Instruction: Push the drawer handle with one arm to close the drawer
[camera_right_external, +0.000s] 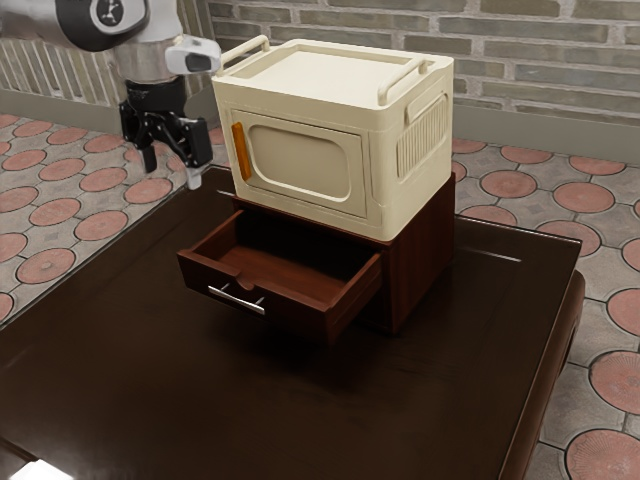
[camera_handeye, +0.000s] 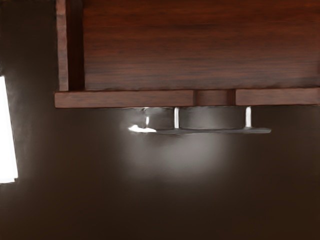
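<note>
Nearest to the camera is the dark table (camera_right_external: 190, 410), its glossy top stretching across the lower part of the exterior view. On it, in the middle of the frame, the drawer (camera_right_external: 300, 308) stands well out of the wooden cabinet (camera_right_external: 420, 250), with its silver handle (camera_right_external: 236, 299) on the front. My gripper (camera_right_external: 171, 172) is in the upper left of the frame, above the table and apart from the drawer; its two fingers stand clearly apart and nothing is between them.

So the pushing is not begun, I judge, and the next move is to come down in front of the handle. Here I must be careful. If I descend too early, a finger may land on the drawer's front edge or inside it, and then push on the wrong side. With the fingers parted so, the bar could slip between them and catch; to close them first seems safer. A push far from the middle could make the drawer go crooked and jam. Too strong a push may slide the cabinet, together with the cream box (camera_right_external: 310, 165) on top. If I follow in too high, I could strike this box or its orange handle (camera_right_external: 243, 152).
</note>
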